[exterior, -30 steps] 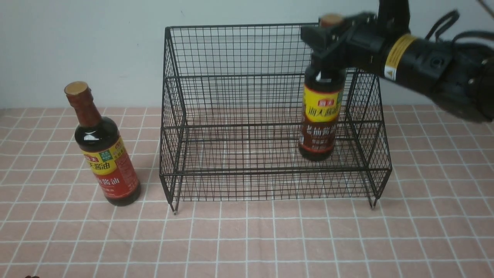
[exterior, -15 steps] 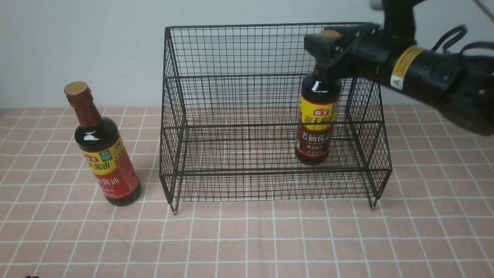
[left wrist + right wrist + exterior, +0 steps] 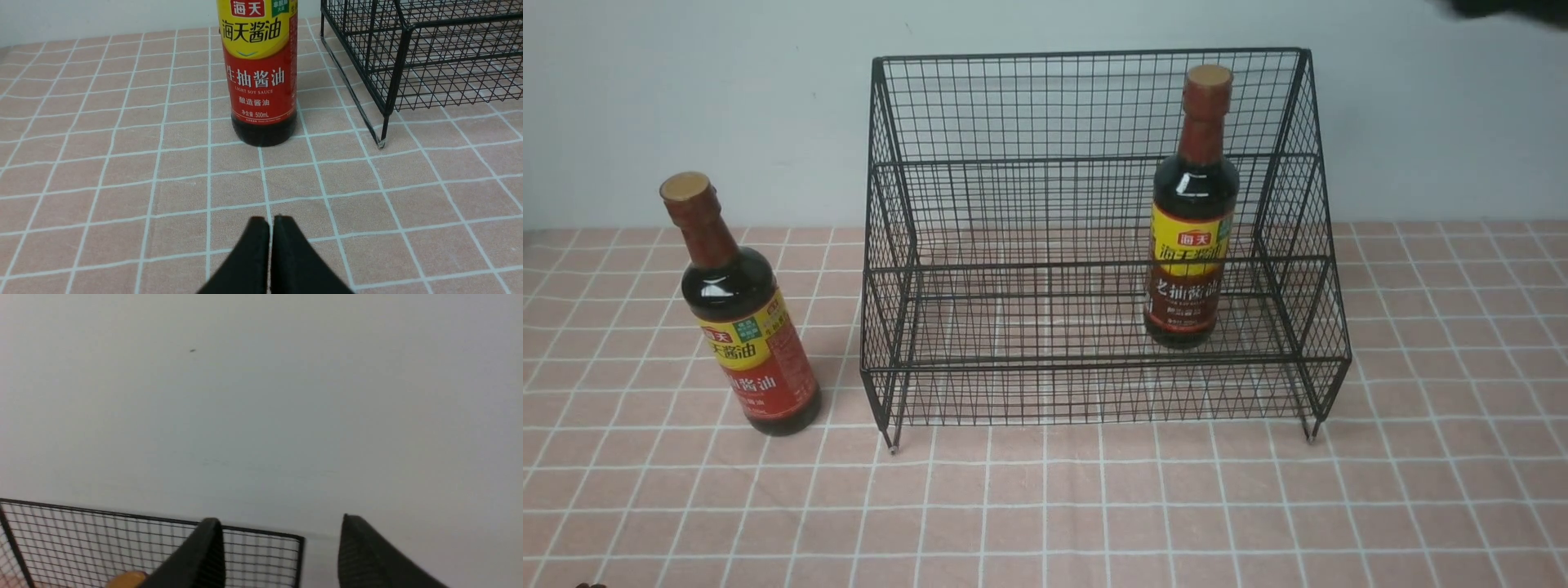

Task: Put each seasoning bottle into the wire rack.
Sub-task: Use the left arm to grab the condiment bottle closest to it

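Observation:
One seasoning bottle (image 3: 1188, 245) with a yellow-and-brown label stands upright by itself inside the wire rack (image 3: 1086, 54), on the right of the lower tier. The other seasoning bottle (image 3: 747, 327), labelled yellow and red, stands on the cloth to the left of the rack. In the left wrist view my left gripper (image 3: 271, 220) is shut and empty, low over the cloth, a short way in front of the red-labelled bottle (image 3: 261, 73). My right gripper (image 3: 280, 518) is open and empty, raised above the rack's top rim (image 3: 122, 515), with the tan cap (image 3: 126, 579) just below it.
A pink checked tablecloth (image 3: 1045, 506) covers the table, and a plain pale wall (image 3: 686, 98) rises behind it. A rack leg (image 3: 382, 139) stands near the red-labelled bottle. Only a dark piece of the right arm (image 3: 1503, 6) shows in the front view's top right corner.
My right gripper has let go of the brown-labelled bottle's neck and risen up and away, almost out of the front view. The bottle now stands upright by itself in the rack.

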